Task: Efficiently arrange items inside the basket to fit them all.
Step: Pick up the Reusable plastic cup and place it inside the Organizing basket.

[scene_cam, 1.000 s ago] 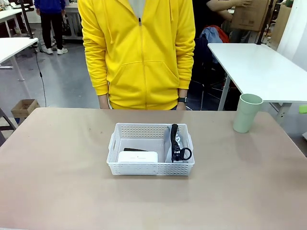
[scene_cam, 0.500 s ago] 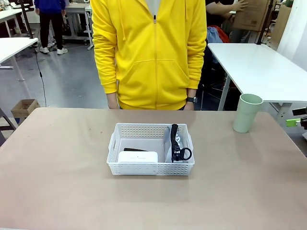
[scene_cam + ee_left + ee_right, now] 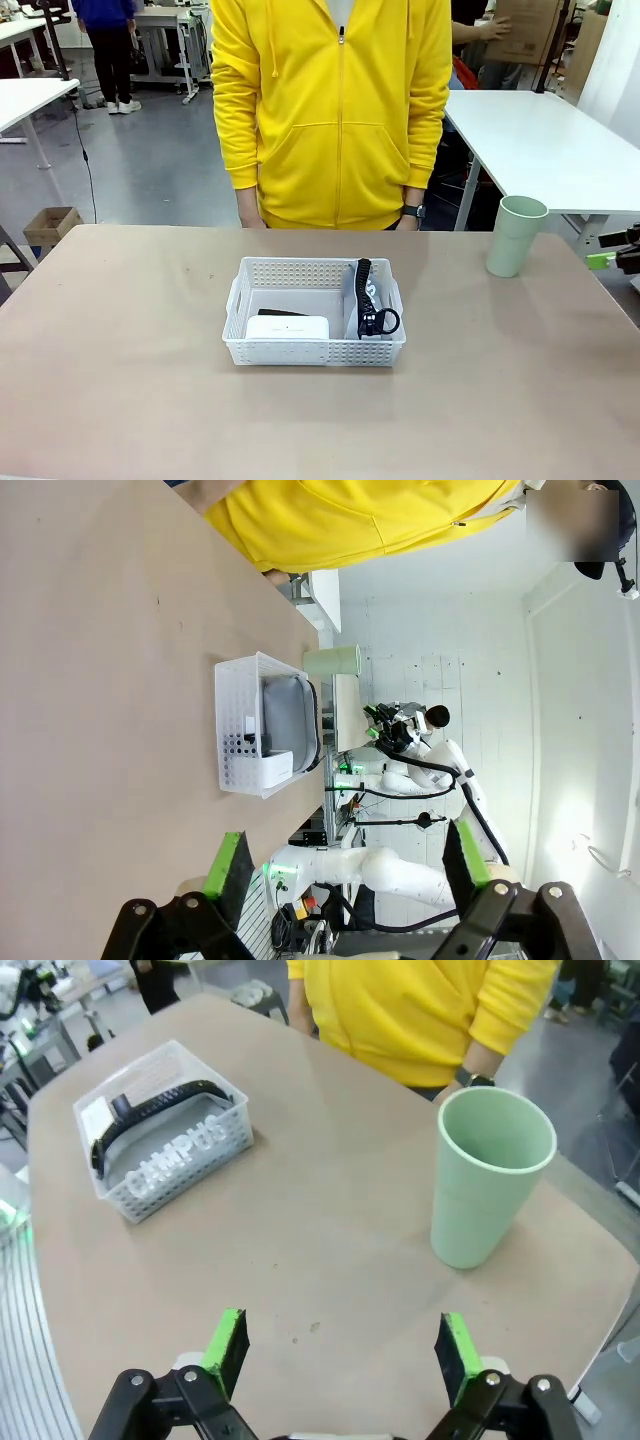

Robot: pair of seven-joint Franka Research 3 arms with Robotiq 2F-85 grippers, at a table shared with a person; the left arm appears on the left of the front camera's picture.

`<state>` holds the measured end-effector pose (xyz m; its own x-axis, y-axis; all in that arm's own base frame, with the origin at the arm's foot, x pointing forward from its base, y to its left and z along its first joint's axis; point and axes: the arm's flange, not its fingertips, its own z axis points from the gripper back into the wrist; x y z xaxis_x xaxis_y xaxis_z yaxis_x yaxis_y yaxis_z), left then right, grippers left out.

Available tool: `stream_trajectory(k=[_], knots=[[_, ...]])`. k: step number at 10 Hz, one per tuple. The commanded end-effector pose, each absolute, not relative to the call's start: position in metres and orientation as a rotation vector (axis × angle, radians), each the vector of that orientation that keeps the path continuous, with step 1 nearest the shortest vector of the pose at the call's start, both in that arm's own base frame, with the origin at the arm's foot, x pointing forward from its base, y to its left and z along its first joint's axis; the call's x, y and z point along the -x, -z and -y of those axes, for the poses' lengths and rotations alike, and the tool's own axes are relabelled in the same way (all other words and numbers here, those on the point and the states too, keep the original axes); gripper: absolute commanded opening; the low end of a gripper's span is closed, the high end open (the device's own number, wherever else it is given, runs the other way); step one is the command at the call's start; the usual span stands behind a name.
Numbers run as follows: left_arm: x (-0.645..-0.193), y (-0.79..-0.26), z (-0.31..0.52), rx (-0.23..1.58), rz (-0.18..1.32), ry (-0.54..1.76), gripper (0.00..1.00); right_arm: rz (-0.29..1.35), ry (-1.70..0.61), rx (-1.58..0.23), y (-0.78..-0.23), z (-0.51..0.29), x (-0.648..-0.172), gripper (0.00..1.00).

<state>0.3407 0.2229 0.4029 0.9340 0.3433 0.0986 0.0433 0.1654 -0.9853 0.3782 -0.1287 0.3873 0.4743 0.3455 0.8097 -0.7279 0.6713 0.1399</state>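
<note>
While the right gripper point(image 3: 340, 1355) gapes empty, the cup point(image 3: 490, 1175) stands upright ahead of it; the left gripper point(image 3: 345, 865) gapes too, basket point(image 3: 238, 720) well ahead.

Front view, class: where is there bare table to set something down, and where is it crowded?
Bare table lies wide left of the white basket, all along the near edge, and between basket and pale green cup. Crowded: inside the basket, where the white box, black strap and CAMPUS pouch take most of the floor.
</note>
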Motion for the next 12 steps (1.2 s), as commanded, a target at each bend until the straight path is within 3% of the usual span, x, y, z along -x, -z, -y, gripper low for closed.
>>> stream_trajectory(k=[1, 6, 12], knots=[[-0.34, -0.405, -0.223, 1.389, 0.328, -0.219, 1.0, 0.913, -0.751, -0.511, -0.359, 0.134, -0.41, 1.0], [-0.34, -0.405, -0.223, 1.389, 0.328, -0.219, 1.0, 0.927, -0.895, -0.528, -0.289, 0.138, -0.446, 1.0], [-0.34, -0.405, -0.223, 1.389, 0.328, -0.219, 1.0, 0.985, -0.901, -0.484, -0.244, 0.127, -0.476, 1.0]])
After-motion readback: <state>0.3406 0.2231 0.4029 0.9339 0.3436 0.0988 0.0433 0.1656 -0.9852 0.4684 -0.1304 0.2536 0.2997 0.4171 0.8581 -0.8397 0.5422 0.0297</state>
